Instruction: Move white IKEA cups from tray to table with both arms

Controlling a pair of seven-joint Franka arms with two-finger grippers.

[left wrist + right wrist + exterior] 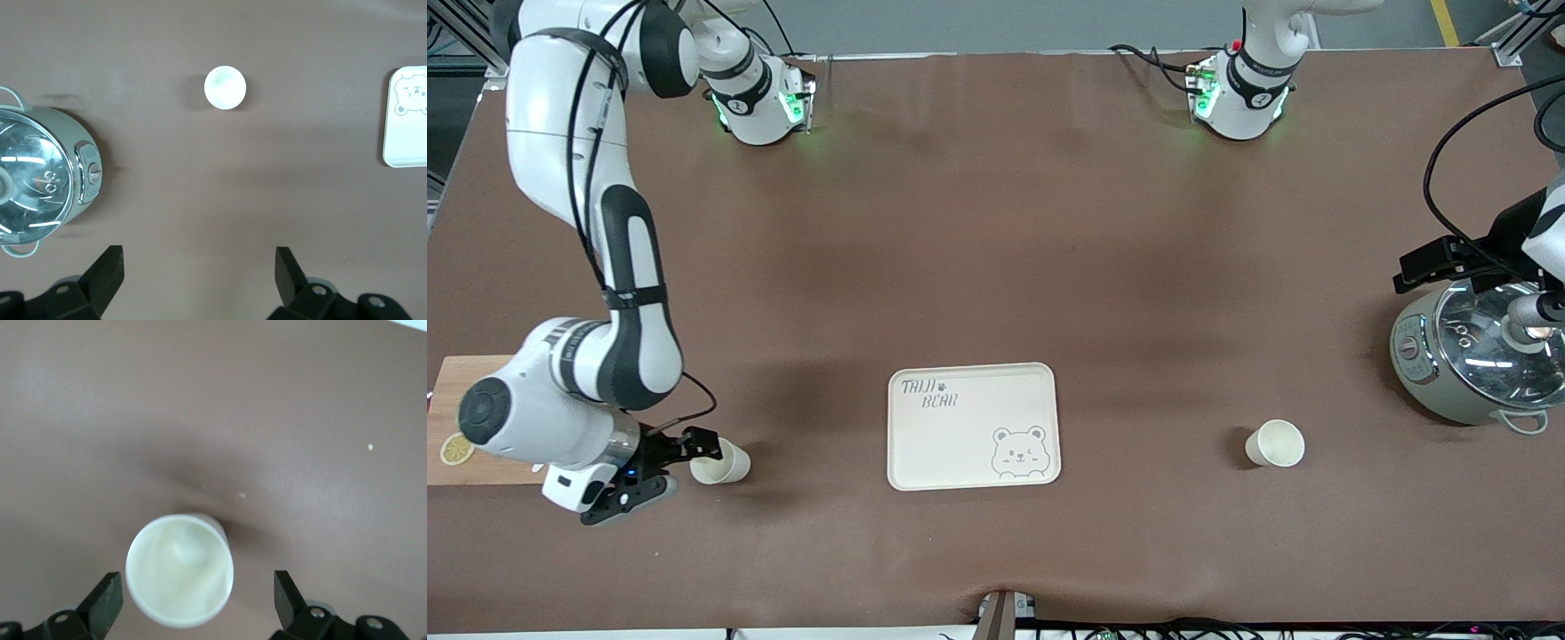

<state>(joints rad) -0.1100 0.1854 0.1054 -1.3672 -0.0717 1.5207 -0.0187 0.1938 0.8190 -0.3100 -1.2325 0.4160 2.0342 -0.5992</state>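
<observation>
I've got the right gripper (694, 462) low at the right arm's end of the brown table (996, 267), fingers (100, 603) spread wide w/ one small cream-white tapered plastic cup (720, 462) standing upright below them, not clamped; in the right wrist view I see gaps on both sides of the cup (180, 579). Cup's inside looks empty. Beside that gripper, at the table edge, lies a wooden board (463, 418) w/ a lemon slice (456, 450) on it.

The cream rectangular tray w/ a bear drawing (973, 426) sits mid-table, btwn the two cups, nothing in it.

Left gripper (200, 273) hangs up over the left arm's end of the table, fingers (107, 270) apart, holding nothing. Under it stands a grey-green round cooker w/ a glass lid (1476, 356), lid on. The second cream-white cup (1276, 443) stands upright, empty, well apart from that gripper, btwn cooker and tray. Nothing blocks the path from either cup to the tray.
</observation>
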